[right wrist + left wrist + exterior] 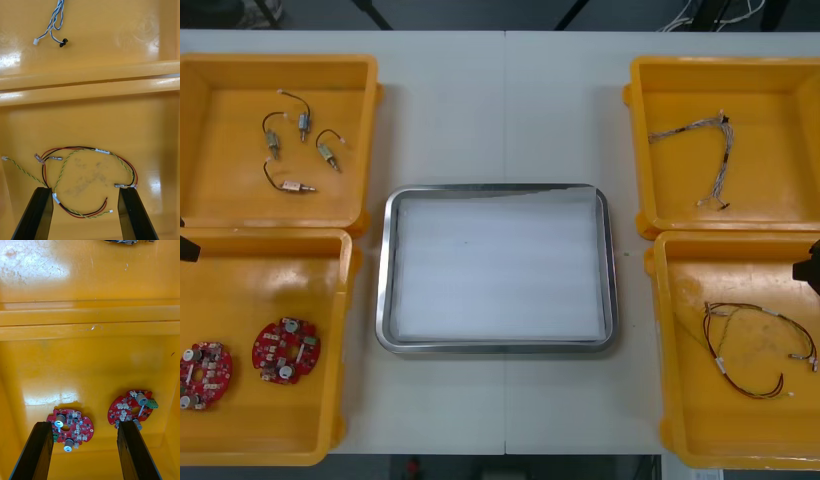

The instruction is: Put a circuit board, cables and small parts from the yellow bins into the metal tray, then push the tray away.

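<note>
Right wrist view — spread fingers [35, 213] astride red-yellow cable [78, 148], well above it

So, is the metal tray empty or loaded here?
Empty. The shiny rectangular metal tray shows a bare white floor, nothing lying in it.

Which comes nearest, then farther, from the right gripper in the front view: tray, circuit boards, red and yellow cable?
1. Red and yellow cable, in the bin below the right gripper.
2. Tray, mid-table.
3. Circuit boards, near left bin.
</note>
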You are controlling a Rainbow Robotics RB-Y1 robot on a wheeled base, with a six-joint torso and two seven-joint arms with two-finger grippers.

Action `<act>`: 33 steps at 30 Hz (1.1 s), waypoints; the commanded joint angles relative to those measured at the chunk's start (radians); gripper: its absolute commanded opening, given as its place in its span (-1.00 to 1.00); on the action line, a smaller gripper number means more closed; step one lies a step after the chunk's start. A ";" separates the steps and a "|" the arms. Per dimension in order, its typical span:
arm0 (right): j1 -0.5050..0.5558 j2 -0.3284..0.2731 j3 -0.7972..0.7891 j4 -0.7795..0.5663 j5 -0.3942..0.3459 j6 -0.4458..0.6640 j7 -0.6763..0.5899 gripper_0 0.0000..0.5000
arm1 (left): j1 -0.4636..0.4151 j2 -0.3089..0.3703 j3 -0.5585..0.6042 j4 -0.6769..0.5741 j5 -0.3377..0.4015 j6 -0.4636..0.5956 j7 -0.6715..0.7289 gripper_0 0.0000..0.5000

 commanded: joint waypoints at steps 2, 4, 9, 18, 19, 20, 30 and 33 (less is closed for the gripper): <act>0.016 0.006 0.007 -0.032 -0.008 0.003 0.006 1.00 | 0.015 -0.005 0.019 -0.009 -0.010 0.008 0.053 1.00; 0.016 0.006 0.007 -0.032 -0.008 0.003 0.006 1.00 | 0.015 -0.005 0.019 -0.009 -0.010 0.008 0.053 1.00; 0.016 0.006 0.007 -0.032 -0.008 0.003 0.006 1.00 | 0.015 -0.005 0.019 -0.009 -0.010 0.008 0.053 1.00; 0.016 0.006 0.007 -0.032 -0.008 0.003 0.006 1.00 | 0.015 -0.005 0.019 -0.009 -0.010 0.008 0.053 1.00; 0.016 0.006 0.007 -0.032 -0.008 0.003 0.006 1.00 | 0.015 -0.005 0.019 -0.009 -0.010 0.008 0.053 1.00; 0.016 0.006 0.007 -0.032 -0.008 0.003 0.006 1.00 | 0.015 -0.005 0.019 -0.009 -0.010 0.008 0.053 1.00; 0.016 0.006 0.007 -0.032 -0.008 0.003 0.006 1.00 | 0.015 -0.005 0.019 -0.009 -0.010 0.008 0.053 1.00; 0.016 0.006 0.007 -0.032 -0.008 0.003 0.006 1.00 | 0.015 -0.005 0.019 -0.009 -0.010 0.008 0.053 1.00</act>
